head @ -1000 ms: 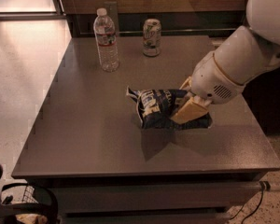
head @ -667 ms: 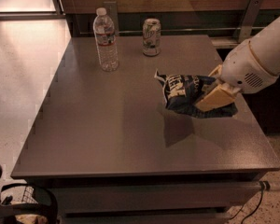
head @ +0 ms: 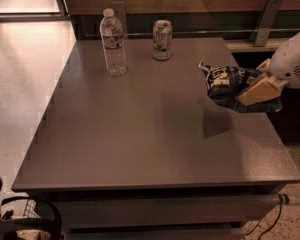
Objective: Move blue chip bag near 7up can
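Observation:
The blue chip bag [head: 225, 84], crumpled dark blue foil with pale lettering, hangs in the air above the table's right side, casting a shadow below it. My gripper [head: 252, 91] comes in from the right edge and is shut on the bag's right part, with a tan finger [head: 260, 88] across it. The 7up can [head: 162, 39], silvery-green with a pale label, stands upright at the back middle of the table, well to the left of and behind the bag.
A clear water bottle [head: 114, 43] with a white cap stands left of the can. The grey table [head: 140, 134] ends close to the right of the bag. A metal rail and bracket [head: 265, 21] run behind the table. Part of a dark curved frame [head: 20, 219] shows at bottom left.
My gripper has lifted the bag off the table and carried it to the right and toward the back. The can and bottle have not moved.

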Motion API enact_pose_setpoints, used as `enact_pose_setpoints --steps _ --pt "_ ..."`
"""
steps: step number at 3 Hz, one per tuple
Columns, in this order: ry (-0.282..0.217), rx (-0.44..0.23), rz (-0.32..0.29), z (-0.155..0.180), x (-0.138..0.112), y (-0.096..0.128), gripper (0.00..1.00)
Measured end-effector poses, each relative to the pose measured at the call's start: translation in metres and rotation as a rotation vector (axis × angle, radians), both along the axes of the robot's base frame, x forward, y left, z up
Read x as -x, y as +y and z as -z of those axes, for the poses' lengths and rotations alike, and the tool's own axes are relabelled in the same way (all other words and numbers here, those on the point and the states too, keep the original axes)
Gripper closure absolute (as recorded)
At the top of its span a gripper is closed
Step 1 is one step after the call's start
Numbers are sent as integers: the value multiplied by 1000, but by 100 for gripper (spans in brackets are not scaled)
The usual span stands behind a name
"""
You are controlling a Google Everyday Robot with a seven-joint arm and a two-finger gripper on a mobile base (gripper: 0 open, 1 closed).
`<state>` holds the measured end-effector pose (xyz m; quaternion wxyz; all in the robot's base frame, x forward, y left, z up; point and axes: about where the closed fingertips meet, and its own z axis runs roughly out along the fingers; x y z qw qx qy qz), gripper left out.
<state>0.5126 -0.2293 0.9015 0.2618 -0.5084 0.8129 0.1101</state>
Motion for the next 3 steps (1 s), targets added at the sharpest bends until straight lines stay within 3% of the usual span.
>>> enact_pose_setpoints --steps 1,2,3 --pt "-60 22 49 -4 -28 -41 100" --pt "-134 38 34 -10 -52 -55 100" --pt "-134 38 34 -10 -52 -55 100"
